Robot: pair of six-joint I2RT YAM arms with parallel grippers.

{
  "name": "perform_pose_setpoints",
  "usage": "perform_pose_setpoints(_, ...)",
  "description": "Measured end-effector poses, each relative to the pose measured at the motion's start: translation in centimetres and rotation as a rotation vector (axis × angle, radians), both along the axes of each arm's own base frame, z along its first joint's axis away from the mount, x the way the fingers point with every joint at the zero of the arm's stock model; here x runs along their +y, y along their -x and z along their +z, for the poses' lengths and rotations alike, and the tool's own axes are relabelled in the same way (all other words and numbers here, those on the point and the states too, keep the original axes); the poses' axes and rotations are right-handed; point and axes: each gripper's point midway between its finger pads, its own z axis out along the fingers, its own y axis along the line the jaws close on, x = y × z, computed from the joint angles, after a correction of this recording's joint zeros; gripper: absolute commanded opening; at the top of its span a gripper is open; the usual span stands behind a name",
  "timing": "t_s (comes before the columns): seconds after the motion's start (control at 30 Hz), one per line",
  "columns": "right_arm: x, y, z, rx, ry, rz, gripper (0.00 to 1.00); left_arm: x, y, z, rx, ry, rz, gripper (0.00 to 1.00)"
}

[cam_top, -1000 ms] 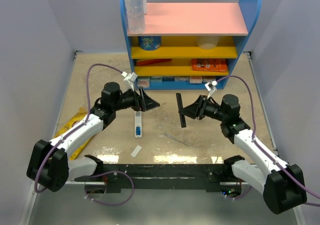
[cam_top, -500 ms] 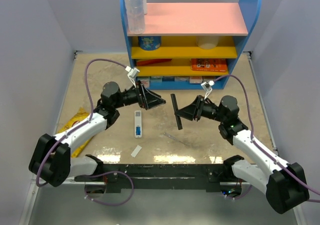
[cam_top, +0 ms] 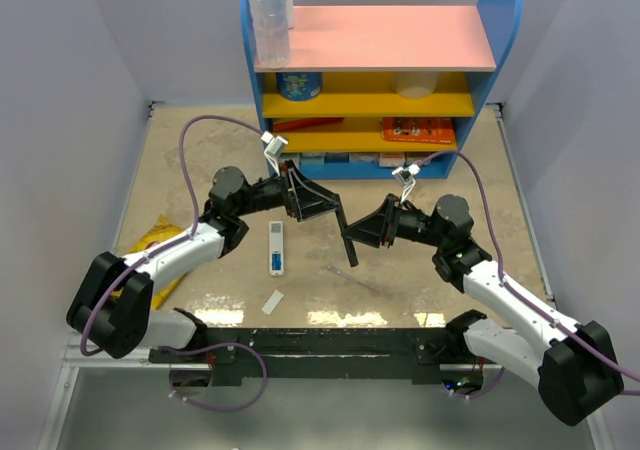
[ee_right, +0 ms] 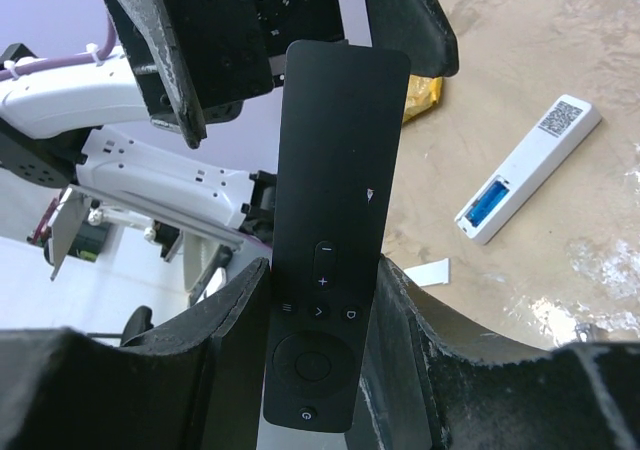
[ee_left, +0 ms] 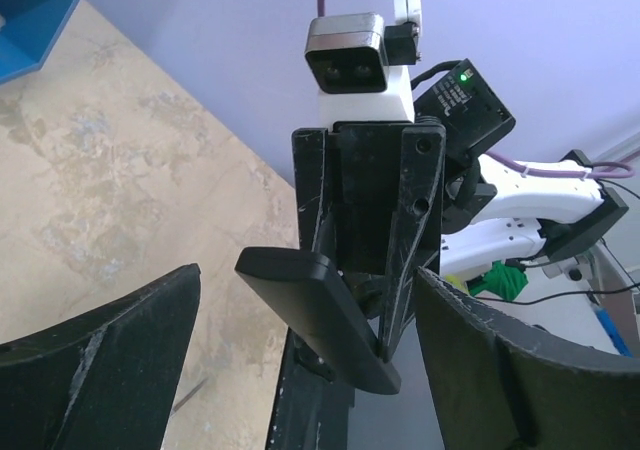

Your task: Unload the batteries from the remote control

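The right gripper [ee_right: 320, 315] was shown closed part-way on the black remote [ee_right: 335, 170]. The remote was held off the table [cam_top: 200, 160], with its button end between the fingers [ee_right: 235, 340] and its plain end pointed at the left gripper [cam_top: 325, 207]. A minus, a plus, a row of three small symbols, a ring pad and a power mark were printed on its face; no brand name could be read. The left gripper's jaws were spread wide with nothing gripped. In the left wrist view the free end of the black remote lay in the gap between them, apart from both fingers [ee_left: 110, 370]. The white remote [cam_top: 275, 247] was seen lying back upward on the table, nearer the left arm, with its bay uncovered. Two blue batteries were lodged in the bay at the end nearer the arms' bases, and a square black-and-white code label was fixed near the opposite end. A small white cover [cam_top: 273, 302] lay just beyond that end, toward the bases, and a thin grey stick [cam_top: 355, 277] lay to the right. A yellow packet [ee_right: 422, 95] lay by the left arm. Writing on the goods in the shelf [cam_top: 400, 35] was too small to be read.
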Motion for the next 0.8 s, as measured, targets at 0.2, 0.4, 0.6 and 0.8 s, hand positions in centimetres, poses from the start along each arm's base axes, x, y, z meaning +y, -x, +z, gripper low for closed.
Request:
perform_pose_setpoints(0.2,0.3,0.3,0.8,-0.011,-0.026,0.012,0.16,-0.2,0.4,0.6,-0.004,0.051,-0.029,0.84)
perform_pose_setpoints(0.4,0.6,0.5,1.7,-0.024,-0.056,0.023,0.16,-0.4,0.8,0.6,0.011,0.082,-0.054,0.80)
perform_pose_setpoints(0.6,0.8,0.6,2.0,-0.025,-0.070,0.030,0.16,-0.7,1.1,0.7,0.020,0.106,-0.076,0.75)
perform_pose_setpoints(0.8,0.9,0.6,1.9,-0.017,-0.072,0.035,0.17,-0.8,1.1,0.6,0.034,0.114,-0.084,0.47)
